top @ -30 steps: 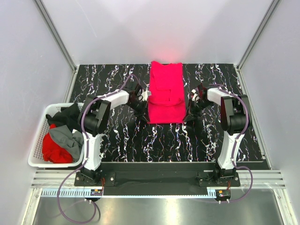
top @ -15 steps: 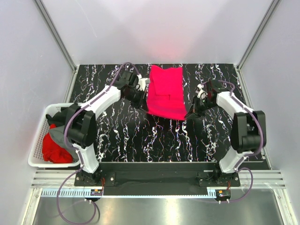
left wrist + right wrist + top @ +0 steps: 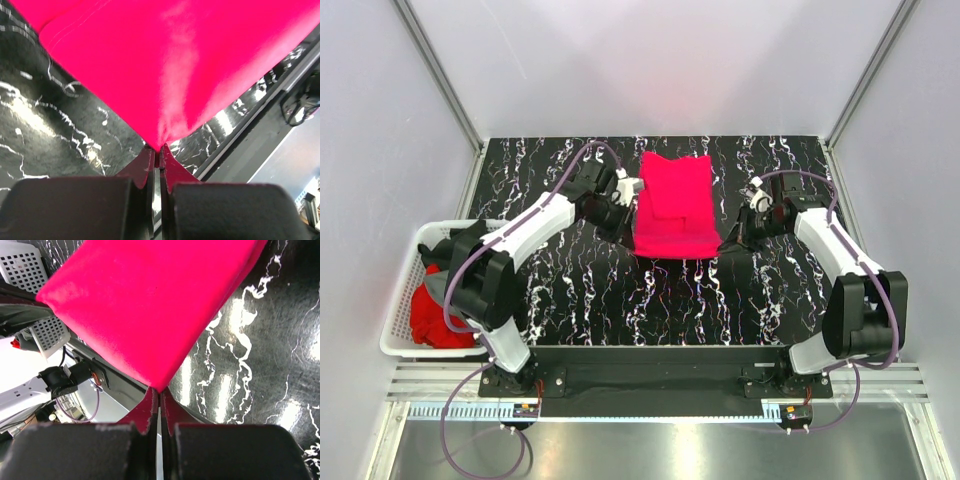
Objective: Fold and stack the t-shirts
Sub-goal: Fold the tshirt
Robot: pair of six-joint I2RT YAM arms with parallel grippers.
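Note:
A bright crimson-pink t-shirt (image 3: 675,205) lies partly folded at the middle back of the black marbled table (image 3: 620,300). Its near edge is lifted off the surface. My left gripper (image 3: 632,222) is shut on the shirt's near left corner (image 3: 161,142). My right gripper (image 3: 725,240) is shut on the near right corner (image 3: 159,385). Both wrist views show the pink cloth (image 3: 190,60) stretched away from the pinched jaws (image 3: 145,305). More t-shirts, red (image 3: 432,318), grey (image 3: 450,290) and black (image 3: 455,250), lie bunched in the basket at left.
A white lattice basket (image 3: 392,340) stands off the table's left edge, beside the left arm's base. White walls close in the back and sides. The metal rail (image 3: 650,385) with both arm bases runs along the near edge.
Both grippers have carried the shirt's near edge up and drawn the shirt toward the front. The arms have lifted, with their elbows further out, and the visible shirt has grown shorter.

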